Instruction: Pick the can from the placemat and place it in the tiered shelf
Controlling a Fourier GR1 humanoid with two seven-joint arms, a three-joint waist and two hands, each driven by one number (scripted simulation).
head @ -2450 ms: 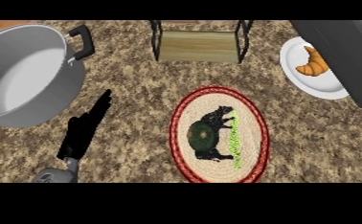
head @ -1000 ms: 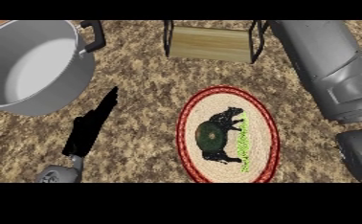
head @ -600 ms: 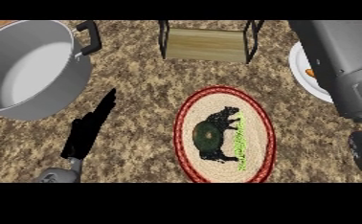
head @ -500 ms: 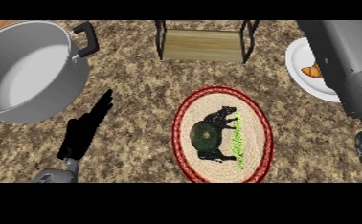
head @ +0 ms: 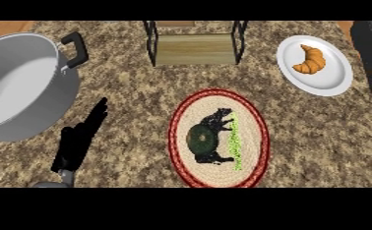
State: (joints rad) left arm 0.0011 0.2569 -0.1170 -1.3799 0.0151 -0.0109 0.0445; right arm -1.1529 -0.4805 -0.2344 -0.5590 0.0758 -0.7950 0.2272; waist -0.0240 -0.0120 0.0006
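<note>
Your left robot hand (head: 78,140) lies open on the surface (head: 138,91) at lower left, fingers straight and pointing up beside the pot (head: 29,91). It holds nothing. Of your right robot hand (head: 362,35) only a dark sliver shows at the right edge, so you cannot tell its state. The can (head: 201,139) stands on the middle of the placemat (head: 251,121). The shelf (head: 195,47) is at the top, well apart from the can. A plate (head: 328,79) with a croissant (head: 309,59) is at upper right.
</note>
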